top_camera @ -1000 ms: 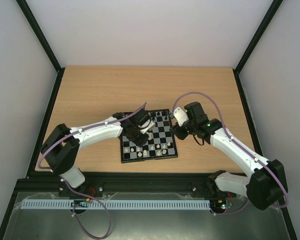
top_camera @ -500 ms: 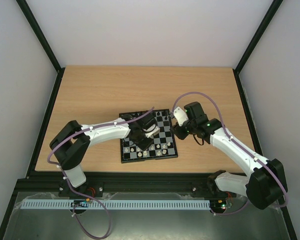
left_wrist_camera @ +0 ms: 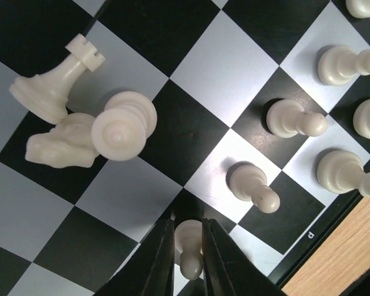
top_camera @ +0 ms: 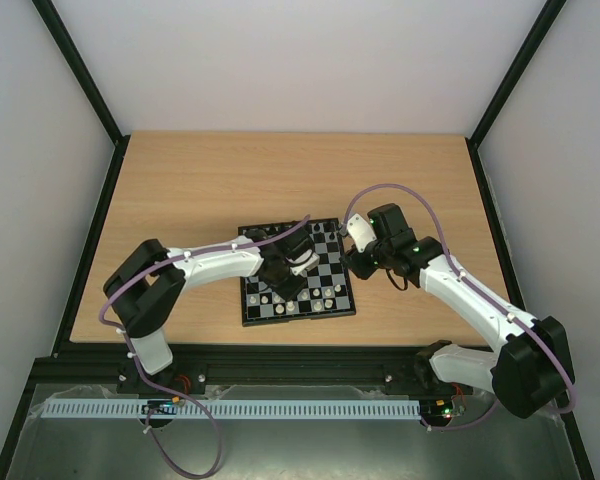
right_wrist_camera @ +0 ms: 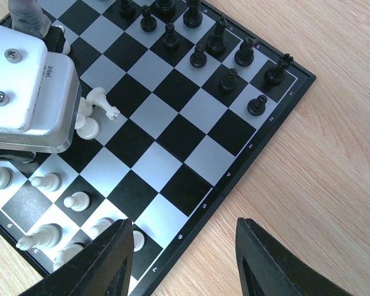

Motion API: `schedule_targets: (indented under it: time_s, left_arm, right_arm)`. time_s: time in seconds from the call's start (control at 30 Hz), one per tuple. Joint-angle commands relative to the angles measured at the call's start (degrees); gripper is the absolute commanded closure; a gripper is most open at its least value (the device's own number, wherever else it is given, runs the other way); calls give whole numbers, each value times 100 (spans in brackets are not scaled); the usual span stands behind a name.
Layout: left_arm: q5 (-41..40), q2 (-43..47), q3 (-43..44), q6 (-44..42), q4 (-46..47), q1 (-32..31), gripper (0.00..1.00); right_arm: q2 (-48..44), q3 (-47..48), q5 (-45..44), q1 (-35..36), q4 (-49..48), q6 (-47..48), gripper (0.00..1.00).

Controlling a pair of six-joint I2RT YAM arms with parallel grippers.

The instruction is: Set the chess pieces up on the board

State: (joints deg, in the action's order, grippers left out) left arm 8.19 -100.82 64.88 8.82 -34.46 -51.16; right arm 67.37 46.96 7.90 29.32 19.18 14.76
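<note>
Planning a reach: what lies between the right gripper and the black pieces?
Only bare squares of the board lie between the right gripper and the black pieces, per the right wrist view.

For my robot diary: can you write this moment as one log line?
left gripper: shut on white pawn | right gripper: open, empty, at board edge | white rook: toppled mid-board

You're in a robot test cell: lab, not a home. A wooden tabletop (top_camera: 180, 190) is boxed in by plain white panels (top_camera: 300, 60) on black frame posts (top_camera: 80, 72). The left arm (top_camera: 215, 265) and right arm (top_camera: 470, 295) are bolted to a black rail (top_camera: 300, 352) at the near edge. Purple cables (top_camera: 395, 188) loop along them. A white slotted duct (top_camera: 240, 409) runs below. The wrist camera housing (right_wrist_camera: 24, 86) reads "intel".
</note>
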Motion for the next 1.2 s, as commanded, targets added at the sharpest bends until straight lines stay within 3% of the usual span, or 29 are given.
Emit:
schedule_targets:
  time_s: [0.0,0.57,0.7,0.93,1.17]
  left_arm:
    - [-150,-72,131,46,-11,-31,83]
    - [-147,663,409,91,-295,101,59]
    - [-569,1104,177,408,-77,406,52]
    - [-1083,1297,-254,884,215,1065,47]
    - [-878,905,-244,882,305,1292,46]
  right_arm:
    - [64,-64,71,-14,80,35,53]
    - [88,-63,106,-14,106,59,53]
    - [100,-56,110,-14,114,73,53]
    - [99,-49,140,-14,123,78,53]
    - [66,-55,150,-16,131,80,53]
